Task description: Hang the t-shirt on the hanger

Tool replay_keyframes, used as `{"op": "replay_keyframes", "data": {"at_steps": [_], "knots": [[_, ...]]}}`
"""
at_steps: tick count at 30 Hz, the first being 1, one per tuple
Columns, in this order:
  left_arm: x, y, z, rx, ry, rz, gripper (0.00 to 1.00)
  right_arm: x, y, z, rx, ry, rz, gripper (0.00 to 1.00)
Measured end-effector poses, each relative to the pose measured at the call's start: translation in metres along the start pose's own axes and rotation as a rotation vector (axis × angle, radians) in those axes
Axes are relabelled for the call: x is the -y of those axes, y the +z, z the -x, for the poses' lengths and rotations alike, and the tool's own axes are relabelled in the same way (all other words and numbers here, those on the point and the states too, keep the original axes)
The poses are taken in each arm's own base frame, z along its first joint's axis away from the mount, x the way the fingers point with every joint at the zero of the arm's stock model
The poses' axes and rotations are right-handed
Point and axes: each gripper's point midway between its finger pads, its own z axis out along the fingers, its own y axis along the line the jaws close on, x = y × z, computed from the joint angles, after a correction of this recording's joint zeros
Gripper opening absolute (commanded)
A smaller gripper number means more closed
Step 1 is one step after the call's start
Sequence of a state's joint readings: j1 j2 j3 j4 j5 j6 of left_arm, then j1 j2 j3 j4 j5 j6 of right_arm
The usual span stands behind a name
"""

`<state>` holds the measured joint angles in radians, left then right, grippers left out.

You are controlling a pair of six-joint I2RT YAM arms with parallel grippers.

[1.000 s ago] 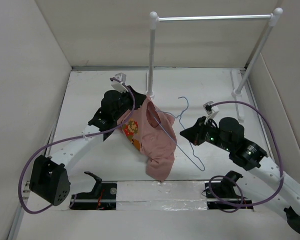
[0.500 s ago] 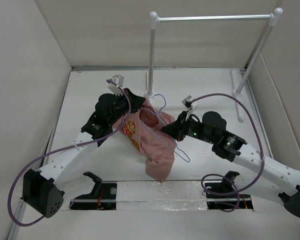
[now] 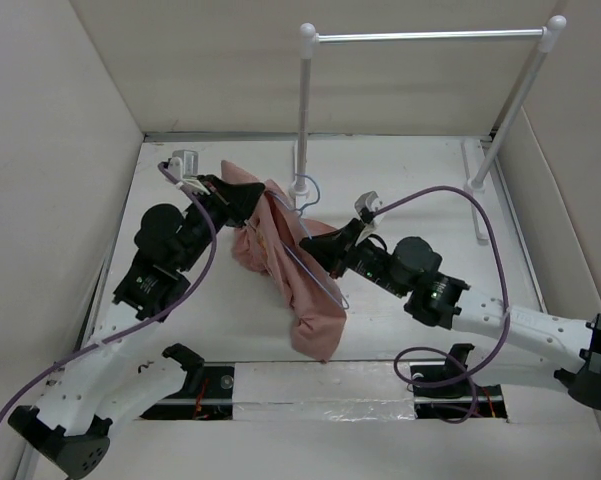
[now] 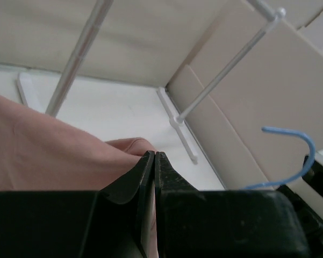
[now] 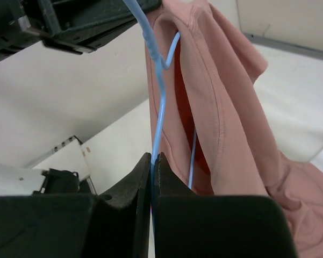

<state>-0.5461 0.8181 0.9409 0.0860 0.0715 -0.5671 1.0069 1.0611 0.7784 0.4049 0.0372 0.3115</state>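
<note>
t-shirt [image 3: 310,300]: soft pink fabric, creased | hanger [image 5: 155,144]: thin blue wire

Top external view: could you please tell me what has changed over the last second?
The right tool carried the hanger leftward, further into the t-shirt. The left tool pulled the shirt's collar left and up. Both tools stayed shut on their loads; the rack did not move.

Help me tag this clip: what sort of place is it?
Probably a robot lab test cell: plain pale walls box in a white table, a left arm and right arm are mounted at its near edge, and a clothes rack stands on it.
</note>
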Motion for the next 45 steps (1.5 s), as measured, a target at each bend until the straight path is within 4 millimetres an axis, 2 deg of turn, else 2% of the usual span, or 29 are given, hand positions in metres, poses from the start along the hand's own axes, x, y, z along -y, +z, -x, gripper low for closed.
{"op": "replay_keyframes", "data": {"at_steps": [4,9,13,19,21,30,33,34,35,38,41,45], "knots": [[0.015,-0.017,0.038,0.105,0.021,-0.004,0.00,-0.025,-0.011,0.014,0.031,-0.012,0.013,0.00],[0.023,-0.021,0.056,0.151,0.036,-0.009,0.00,-0.035,-0.022,0.016,0.030,-0.001,-0.016,0.00],[0.026,-0.013,0.046,0.109,0.035,-0.039,0.00,-0.023,-0.016,0.010,0.026,-0.026,-0.083,0.00],[0.019,-0.001,0.018,0.012,0.024,-0.051,0.00,-0.008,0.026,0.007,0.024,-0.084,-0.133,0.00],[0.019,-0.004,0.013,-0.001,0.019,-0.053,0.00,-0.001,0.041,0.006,0.031,-0.087,-0.139,0.00],[0.023,-0.023,0.013,0.016,-0.009,-0.082,0.00,0.003,0.080,0.012,0.134,-0.075,-0.095,0.00],[0.024,-0.028,0.014,0.024,-0.016,-0.087,0.00,0.004,0.084,0.011,0.147,-0.076,-0.081,0.00],[0.023,-0.030,0.012,0.025,-0.017,-0.088,0.02,0.002,0.081,0.013,0.160,-0.077,-0.074,0.00],[0.021,-0.033,0.010,0.026,-0.018,-0.088,0.16,-0.001,0.077,0.016,0.173,-0.079,-0.065,0.00],[0.012,-0.039,0.001,0.020,-0.011,-0.065,0.41,-0.009,0.052,0.030,0.233,-0.074,-0.039,0.00],[-0.001,-0.045,-0.005,0.027,-0.009,-0.022,0.49,-0.014,0.028,0.041,0.287,-0.067,-0.018,0.00],[-0.010,-0.050,-0.001,0.059,-0.006,0.022,0.51,-0.011,0.015,0.045,0.324,-0.060,-0.019,0.00]]}}
